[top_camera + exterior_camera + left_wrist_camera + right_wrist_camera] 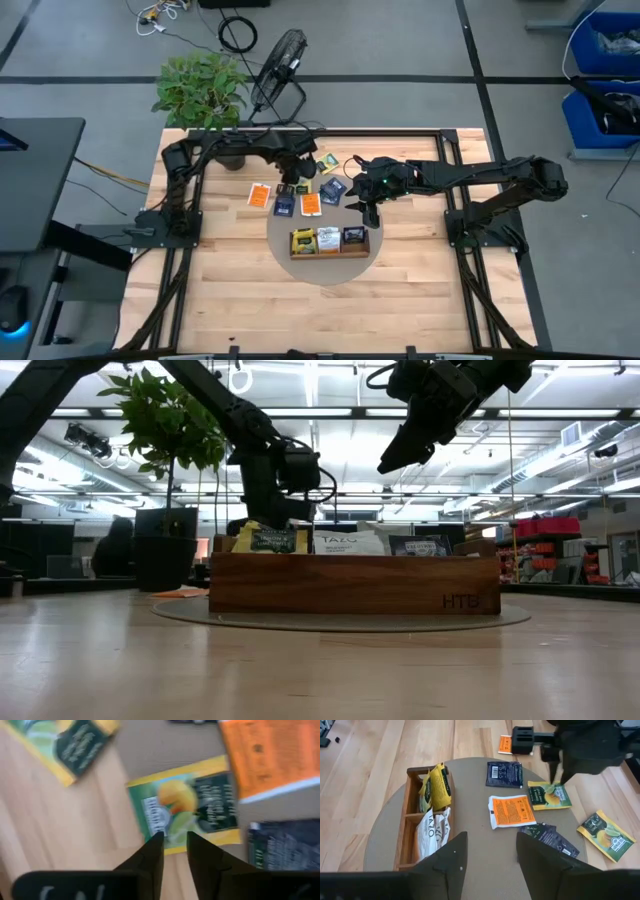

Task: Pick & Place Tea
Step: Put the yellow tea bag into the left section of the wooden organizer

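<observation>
Several tea packets lie flat on a round grey mat [300, 268]: a yellow-green one [185, 810], an orange one [310, 204] [260, 194] and dark blue ones [504, 774]. Further packets stand upright in the wooden tray [328, 253]. My left gripper [174, 842] points down over the yellow-green packet's [550, 796] edge, fingers a narrow gap apart with nothing between them. My right gripper [492, 855] hangs open above the mat, right of the loose packets and holding nothing. My left gripper's fingertips [156, 845] come from above at one edge of the yellow-green packet [175, 851]. I cannot tell whether they touch it. The packet lies flat on the mat.
A potted plant [200, 90] stands at the table's far left corner, with a black fan [278, 60] behind it. Another yellow packet [606, 831] lies on the bare wood past the mat. Open wooden tabletop [300, 320] stretches toward the near edge.
</observation>
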Controlling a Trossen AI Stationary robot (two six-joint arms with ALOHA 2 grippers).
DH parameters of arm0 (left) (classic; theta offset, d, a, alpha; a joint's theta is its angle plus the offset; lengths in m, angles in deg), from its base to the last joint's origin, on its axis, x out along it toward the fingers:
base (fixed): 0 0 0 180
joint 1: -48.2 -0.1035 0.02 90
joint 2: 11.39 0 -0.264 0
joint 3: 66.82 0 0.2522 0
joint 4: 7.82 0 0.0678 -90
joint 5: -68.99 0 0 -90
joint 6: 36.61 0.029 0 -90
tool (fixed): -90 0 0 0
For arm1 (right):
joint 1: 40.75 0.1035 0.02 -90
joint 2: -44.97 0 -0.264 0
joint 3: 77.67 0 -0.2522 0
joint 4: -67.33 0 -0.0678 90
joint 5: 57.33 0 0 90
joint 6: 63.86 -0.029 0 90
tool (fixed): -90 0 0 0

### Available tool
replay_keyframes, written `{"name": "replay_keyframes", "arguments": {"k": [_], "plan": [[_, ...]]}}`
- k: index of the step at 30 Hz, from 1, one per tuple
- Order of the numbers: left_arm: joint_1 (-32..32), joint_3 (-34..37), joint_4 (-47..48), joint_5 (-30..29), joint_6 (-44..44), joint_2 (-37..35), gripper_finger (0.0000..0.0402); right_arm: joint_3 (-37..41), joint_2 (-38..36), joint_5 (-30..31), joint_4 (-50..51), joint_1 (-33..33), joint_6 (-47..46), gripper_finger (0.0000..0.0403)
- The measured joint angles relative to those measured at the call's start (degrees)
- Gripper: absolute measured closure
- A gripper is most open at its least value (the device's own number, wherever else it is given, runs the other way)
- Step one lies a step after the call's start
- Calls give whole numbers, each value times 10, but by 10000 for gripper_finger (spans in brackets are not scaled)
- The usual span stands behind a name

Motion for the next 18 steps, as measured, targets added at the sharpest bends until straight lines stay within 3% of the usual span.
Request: {"name": "replay_keyframes", "arguments": {"k": [8,18], "plan": [[28,0,-17,0,83,0,219,0,0,0,4,0,0,224],[19,0,-21,0,134,0,115,0,0,-6,5,0,1,224]]}}
